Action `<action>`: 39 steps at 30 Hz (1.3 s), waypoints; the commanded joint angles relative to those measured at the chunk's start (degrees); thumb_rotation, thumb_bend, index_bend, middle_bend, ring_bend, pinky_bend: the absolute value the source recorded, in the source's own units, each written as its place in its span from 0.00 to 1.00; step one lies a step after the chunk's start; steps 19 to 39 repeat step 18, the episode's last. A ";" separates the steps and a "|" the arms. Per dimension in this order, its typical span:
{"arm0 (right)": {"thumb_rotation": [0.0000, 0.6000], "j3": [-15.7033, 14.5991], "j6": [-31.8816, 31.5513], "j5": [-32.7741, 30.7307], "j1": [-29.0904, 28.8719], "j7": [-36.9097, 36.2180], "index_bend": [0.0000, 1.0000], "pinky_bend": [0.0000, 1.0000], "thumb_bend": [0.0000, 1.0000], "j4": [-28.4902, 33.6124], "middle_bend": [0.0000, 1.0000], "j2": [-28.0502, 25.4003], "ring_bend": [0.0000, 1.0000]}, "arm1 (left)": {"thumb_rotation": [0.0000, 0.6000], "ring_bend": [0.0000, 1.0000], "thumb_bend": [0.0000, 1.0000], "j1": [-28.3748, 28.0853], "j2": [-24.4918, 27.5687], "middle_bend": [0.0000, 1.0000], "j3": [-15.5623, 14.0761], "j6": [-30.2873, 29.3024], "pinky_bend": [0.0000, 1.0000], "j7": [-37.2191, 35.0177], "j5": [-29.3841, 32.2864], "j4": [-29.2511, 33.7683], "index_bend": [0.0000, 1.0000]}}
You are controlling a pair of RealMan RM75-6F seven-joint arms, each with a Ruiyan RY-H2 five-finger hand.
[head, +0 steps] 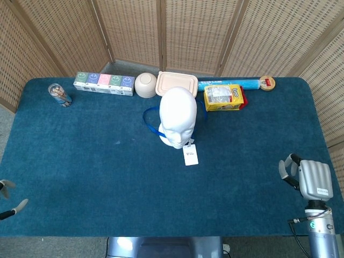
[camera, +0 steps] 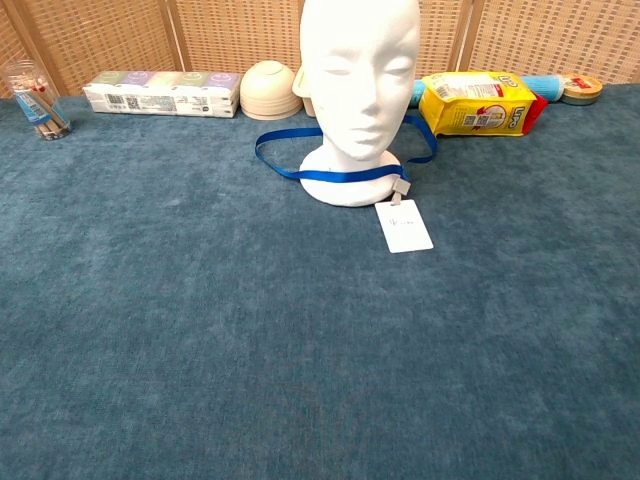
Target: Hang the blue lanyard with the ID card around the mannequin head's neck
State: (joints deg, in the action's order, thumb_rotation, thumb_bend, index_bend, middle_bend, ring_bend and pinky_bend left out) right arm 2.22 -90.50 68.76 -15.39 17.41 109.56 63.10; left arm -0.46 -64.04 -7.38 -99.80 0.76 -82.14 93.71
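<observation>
The white mannequin head (head: 178, 114) (camera: 360, 80) stands upright at the table's middle back. The blue lanyard (head: 150, 121) (camera: 275, 150) loops around the base of its neck, sagging onto the cloth on both sides. Its white ID card (head: 190, 155) (camera: 404, 226) lies flat on the table in front of the head. My right hand (head: 312, 180) hovers at the table's near right corner, holding nothing, far from the head. Of my left hand (head: 13, 209) only spread fingertips show at the near left edge, also with nothing in them. Neither hand appears in the chest view.
Along the back edge stand a glass cup (head: 59, 94), a row of tissue packs (head: 104, 84), a cream bowl (head: 145, 85), a lidded box (head: 177, 83), a yellow snack bag (head: 224, 97), a blue roll (head: 228, 84) and a tape roll (head: 266, 83). Wicker screens stand behind.
</observation>
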 commanded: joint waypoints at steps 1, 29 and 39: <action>0.00 -0.81 -1.06 1.32 1.69 -0.57 0.55 0.84 0.51 0.17 0.68 -0.15 0.76 | 0.75 0.59 0.15 1.24 0.07 0.62 0.10 0.24 0.63 -1.27 0.66 -0.91 0.45; 0.00 0.03 -2.34 5.21 6.73 -2.77 0.56 0.84 0.51 -0.04 0.68 -0.77 0.76 | 0.76 0.59 0.15 3.27 1.48 0.62 3.65 1.72 0.62 -2.25 -0.47 0.60 0.45; 0.00 0.03 -2.34 5.21 6.73 -2.77 0.56 0.84 0.51 -0.04 0.68 -0.77 0.76 | 0.76 0.59 0.15 3.27 1.48 0.62 3.65 1.72 0.62 -2.25 -0.47 0.60 0.45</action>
